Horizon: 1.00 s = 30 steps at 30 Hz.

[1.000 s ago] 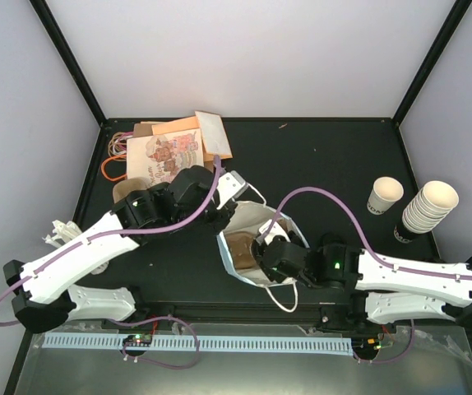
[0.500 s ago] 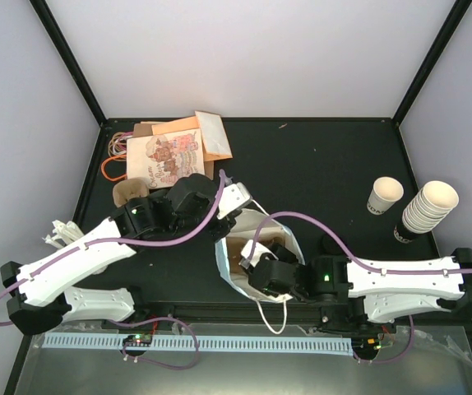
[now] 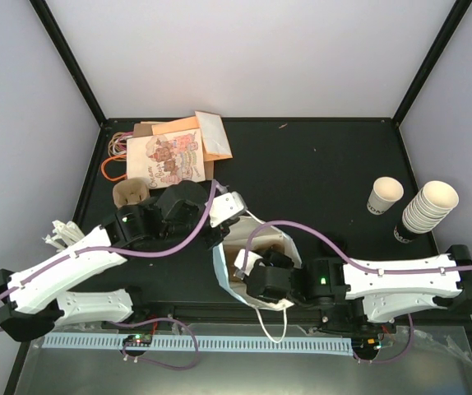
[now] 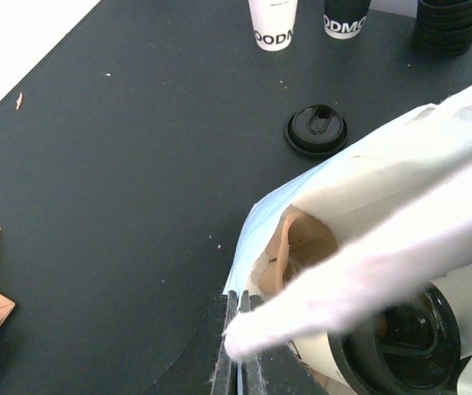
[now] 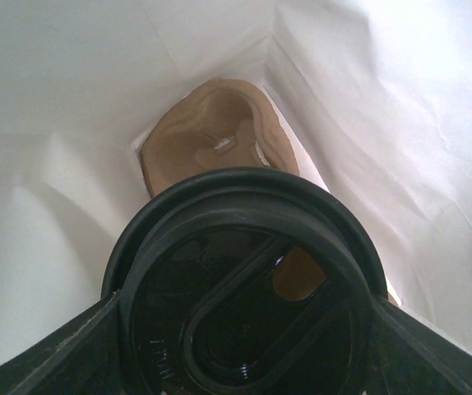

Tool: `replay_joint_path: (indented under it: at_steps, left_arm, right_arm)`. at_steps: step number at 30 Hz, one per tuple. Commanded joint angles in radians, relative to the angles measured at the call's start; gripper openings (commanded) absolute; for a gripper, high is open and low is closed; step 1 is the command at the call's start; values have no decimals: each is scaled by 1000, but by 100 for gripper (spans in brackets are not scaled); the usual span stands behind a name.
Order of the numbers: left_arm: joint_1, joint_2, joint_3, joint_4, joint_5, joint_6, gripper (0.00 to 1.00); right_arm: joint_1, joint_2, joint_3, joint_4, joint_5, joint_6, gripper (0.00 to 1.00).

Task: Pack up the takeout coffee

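Note:
The takeout coffee (image 5: pixel 244 288), a cream cup with a black lid, hangs inside the open white paper bag (image 3: pixel 289 247). My right gripper (image 5: pixel 244 329) is shut on it, one finger on each side of the lid. In the top view my right gripper (image 3: pixel 259 278) is in the bag's mouth. A brown pulp carrier (image 5: pixel 215 136) lies at the bag's bottom below the cup. My left gripper (image 4: pixel 242 329) is shut on the bag's rim and holds it open. In the left wrist view the lidded cup (image 4: pixel 400 346) shows just inside the bag (image 4: pixel 367 189).
A loose black lid (image 4: pixel 316 129) lies on the table right of the bag. A single cream cup (image 3: pixel 384 196) and a stack of cups (image 3: pixel 428 206) stand at the right. Printed paper bags (image 3: pixel 166 152) and another brown carrier (image 3: pixel 129 193) lie at the back left.
My right gripper has moved left and deeper into the bag with the coffee. My left gripper has shifted slightly down and left, still holding the bag's rim.

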Motion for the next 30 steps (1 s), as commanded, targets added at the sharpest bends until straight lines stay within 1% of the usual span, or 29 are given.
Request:
replay_joint_path:
  at_steps: [1,2,6,9,11,13,15,18,21,24,27,30]
  left_arm:
    - [-4,-24,-5,103,19,31,2]
    - [-4,-27,-6,102,28,36,2]
    - [-7,-47,-16,116,76,56,2]
    - [-13,-52,-6,107,23,82,2]
    - [-16,-50,-2,102,-25,104,2]
    - [-19,-51,-5,113,-64,125,2]
    - [-25,-55,-19,141,-93,155,2]
    - [-37,-80,-70,204,-94,218,2]
    - [-41,-114,-132,249,-53,275,2]
    - [-43,-142,-171,253,1,289,2]
    - [-43,-166,-203,262,29,277,2]
    - [-43,-169,-209,261,56,266,2]
  right_arm:
    - [18,-7,45,-71,88,69,34]
    - [11,-19,52,-85,138,81,34]
    - [0,-44,50,-104,215,73,34]
    - [-1,4,52,-125,245,75,32]
    - [0,47,49,-103,247,69,30]
    - [2,73,22,-34,240,28,29]
    - [7,107,17,22,268,12,28]
    - [14,123,-26,187,298,-52,28]
    - [15,116,-75,333,323,-123,28]
    - [15,95,-145,464,340,-214,30]
    - [15,86,-209,547,342,-296,30]
    - [14,92,-242,592,376,-351,31]
